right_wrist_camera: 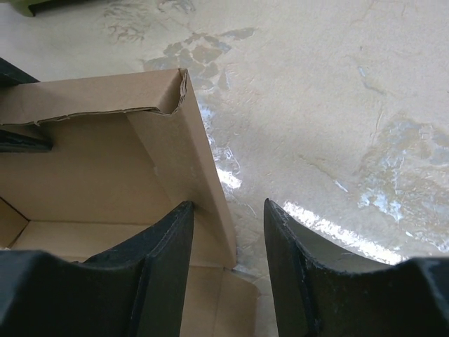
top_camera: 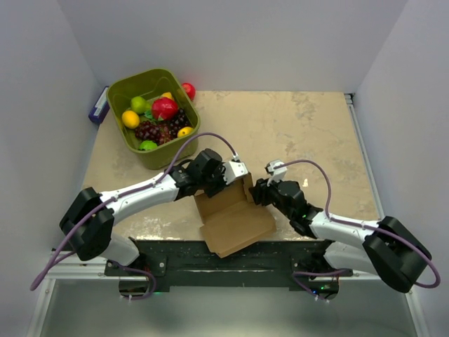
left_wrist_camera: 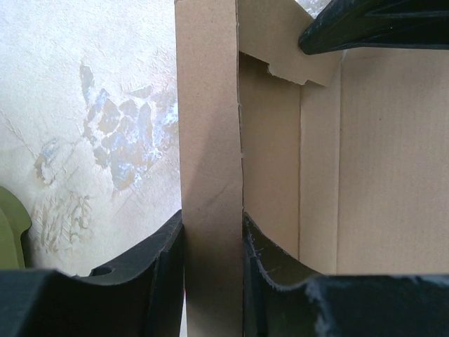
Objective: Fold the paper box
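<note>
The brown paper box [top_camera: 235,221] lies half-formed at the table's near edge, with walls raised at its far end and a flat panel toward me. My left gripper [top_camera: 233,175] is shut on the box's upright far-left wall [left_wrist_camera: 210,140]; both of its fingers press that cardboard. My right gripper [top_camera: 257,192] straddles the right wall [right_wrist_camera: 189,161] near its top corner. Its inner finger [right_wrist_camera: 165,260] touches the wall from inside the box, while its outer finger [right_wrist_camera: 295,267] stands apart over the table, so the gripper is open. A right finger [left_wrist_camera: 372,24] shows across the box in the left wrist view.
An olive-green bin [top_camera: 168,156] of toy fruit stands at the back left, just beyond the left arm. A red ball [top_camera: 189,90] lies behind it and a blue-white object [top_camera: 98,109] to its left. White walls close in the beige table [top_camera: 309,133] on three sides.
</note>
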You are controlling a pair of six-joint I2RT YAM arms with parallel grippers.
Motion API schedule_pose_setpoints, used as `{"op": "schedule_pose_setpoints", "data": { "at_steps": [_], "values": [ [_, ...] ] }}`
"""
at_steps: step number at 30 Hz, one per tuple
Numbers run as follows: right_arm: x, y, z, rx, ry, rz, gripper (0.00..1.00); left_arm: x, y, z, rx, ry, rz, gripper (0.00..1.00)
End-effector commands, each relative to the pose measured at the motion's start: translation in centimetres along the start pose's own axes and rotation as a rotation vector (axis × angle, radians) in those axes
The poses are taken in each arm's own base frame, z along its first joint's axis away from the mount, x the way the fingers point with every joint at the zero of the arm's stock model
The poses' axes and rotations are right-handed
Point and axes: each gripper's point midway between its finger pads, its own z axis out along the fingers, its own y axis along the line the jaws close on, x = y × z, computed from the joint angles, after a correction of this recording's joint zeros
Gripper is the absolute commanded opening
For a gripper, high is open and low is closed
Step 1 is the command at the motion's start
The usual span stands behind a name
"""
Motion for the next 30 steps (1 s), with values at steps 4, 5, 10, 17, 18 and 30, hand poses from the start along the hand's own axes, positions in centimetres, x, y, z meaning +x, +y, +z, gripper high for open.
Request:
{"op": "schedule_pose_setpoints", "data": {
  "at_steps": [4,5,10,17,18,30],
  "values": [
    [-4.1,1.4,1.3,-0.057,-0.119,-0.044,0.47,0.8,-1.6,-0.2,0.080,0.017,0.020,0.08],
    [-4.2,1.6,1.3,-0.067,-0.126,-0.048,0.47,0.8,-1.7,-0.2,0.083,0.018,0.019,0.08],
    [-4.2,1.5,1.7,-0.063,-0.119,-0.060,0.44,0.8,-1.6,-0.2,0.080,0.017,0.021,0.08],
    [-3.5,1.0,2.5,-0.032,-0.077,-0.080,0.27,0.7,-1.5,-0.3,0.073,0.017,0.019,0.08],
    [-3.3,0.9,2.6,-0.025,-0.069,-0.082,0.22,0.6,-1.4,-0.3,0.067,0.016,0.019,0.08],
    [-2.6,-0.8,2.5,0.180,-0.055,-0.111,0.00,-0.4,-1.1,-0.3,0.050,-0.013,-0.019,0.04]
  ]
}}
